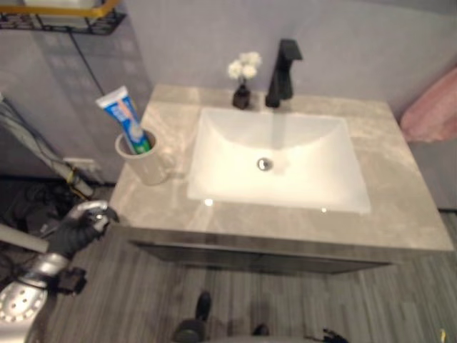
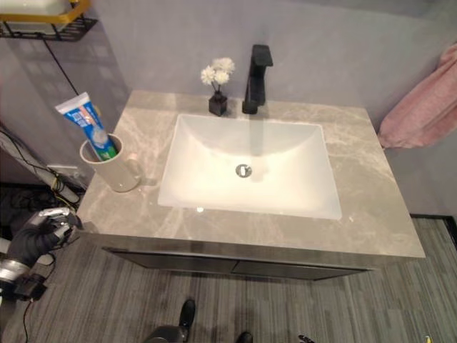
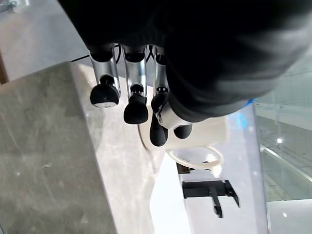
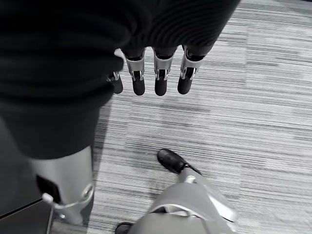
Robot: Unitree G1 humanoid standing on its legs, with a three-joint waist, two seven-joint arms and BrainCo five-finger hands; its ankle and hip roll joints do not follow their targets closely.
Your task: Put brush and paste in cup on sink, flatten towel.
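Left hand (image 1: 80, 227) hangs off the front left corner of the counter (image 1: 400, 193), slightly above its surface, fingers loosely curled and holding nothing; the right hand (image 4: 151, 73) points at the floor with relaxed, empty fingers. Toothpaste tube (image 1: 127, 121) stands tilted in the white cup (image 1: 146, 164), which sits on the counter just beside the sink basin (image 1: 278, 157) on its left. No brush can be made out in the cup or on the counter, so that part may be unfinished or simply hidden. Pink towel (image 1: 432, 107) hangs bunched at the far right, apparently not yet flattened. The risks I see: the left hand moving in could clip the counter edge or knock the cup over, since the tall leaning tube makes it top-heavy, and a one-handed pull on the towel may drag it down rather than smooth it.
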